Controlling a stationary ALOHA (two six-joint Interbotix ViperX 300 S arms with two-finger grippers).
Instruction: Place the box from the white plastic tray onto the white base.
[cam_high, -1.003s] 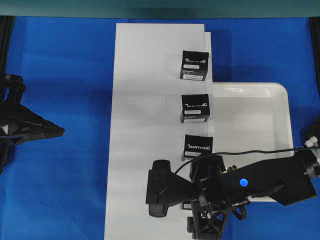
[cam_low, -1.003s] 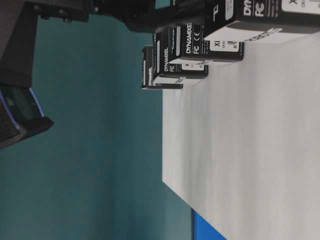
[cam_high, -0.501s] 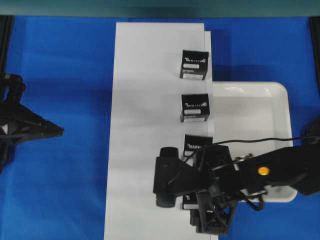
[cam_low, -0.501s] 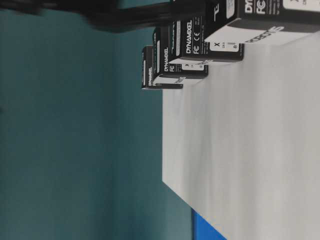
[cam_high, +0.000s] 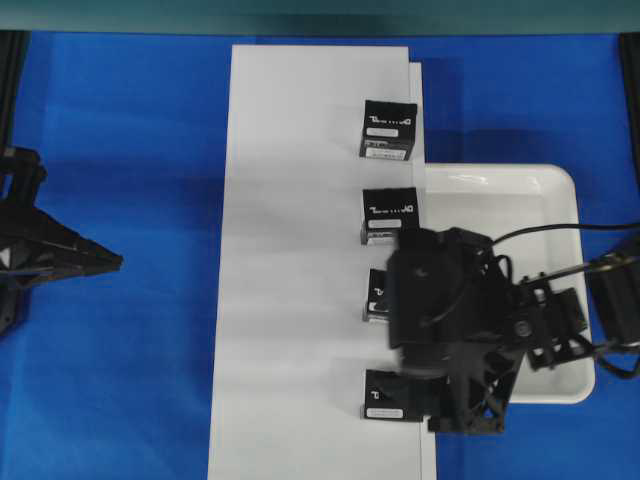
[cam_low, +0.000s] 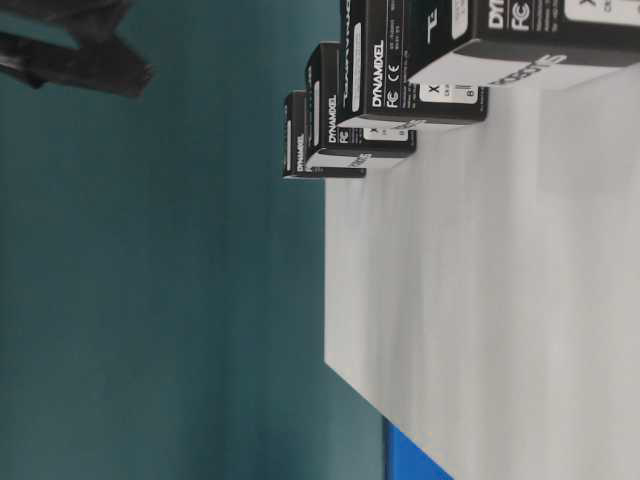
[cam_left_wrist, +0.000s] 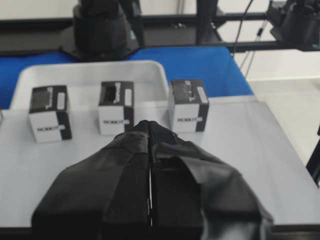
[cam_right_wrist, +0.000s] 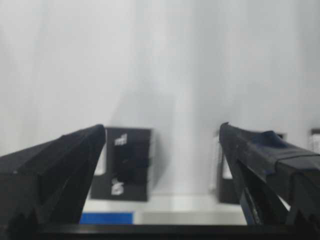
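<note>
The box (cam_high: 392, 398) stands alone on the white base (cam_high: 300, 250), near its right edge at the front; the left wrist view shows this box (cam_left_wrist: 188, 105) upright. My right gripper (cam_high: 420, 330) hangs open and empty above the base's right edge, partly over the white plastic tray (cam_high: 560, 180). In its own view the right gripper (cam_right_wrist: 162, 127) has wide-spread fingers, with the box (cam_right_wrist: 127, 162) below the left one and apart from it. The tray holds nothing that I can see. My left gripper (cam_high: 118, 262) rests shut over the blue cloth at the far left, its pads (cam_left_wrist: 160, 131) pressed together.
Three like black boxes line the base's right edge behind the box: the first (cam_high: 388, 130), the second (cam_high: 390, 215), and the third (cam_high: 376, 298), half hidden by the right arm. Blue cloth (cam_high: 140, 150) surrounds the base and tray.
My right arm has risen from over the front box and shifted a little back along the base, uncovering that box on the base. Its jaws stayed open. The left arm has not moved.
</note>
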